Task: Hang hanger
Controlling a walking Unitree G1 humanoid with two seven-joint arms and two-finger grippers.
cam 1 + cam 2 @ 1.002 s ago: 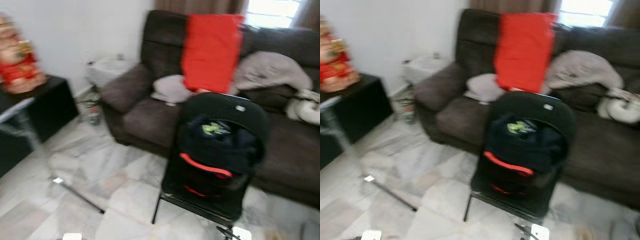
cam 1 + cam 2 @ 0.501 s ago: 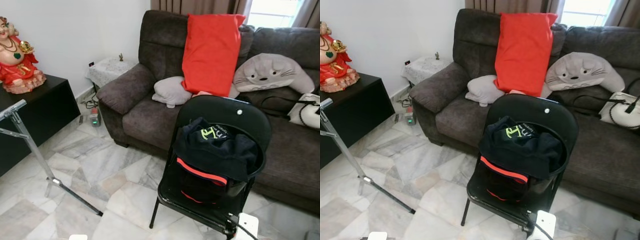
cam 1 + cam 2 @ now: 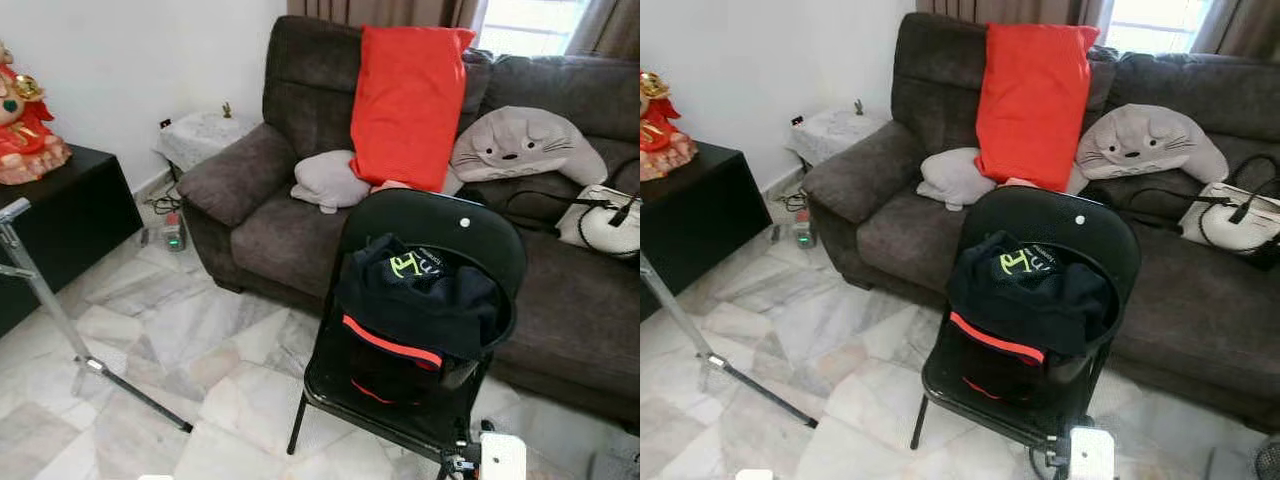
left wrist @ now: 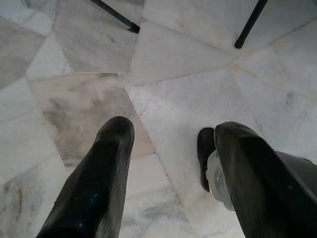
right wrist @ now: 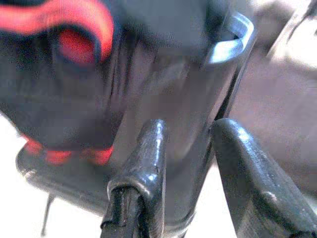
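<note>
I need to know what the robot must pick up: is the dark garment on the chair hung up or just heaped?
Heaped. The dark garment lies bunched on the black folding chair, slumped against its backrest, red trim showing.

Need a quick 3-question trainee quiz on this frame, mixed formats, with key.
1. True or false: the dark garment lies on the sofa.
2. Multiple choice: what leans against the sofa back above the grey cushion? A) red pillow B) blue blanket C) green towel
3. Fill in: the left tool hangs over the ____ floor, fingers apart.

Key:
1. False: it is draped over the black folding chair.
2. A
3. marble. The right tool is open too, close to the chair.
</note>
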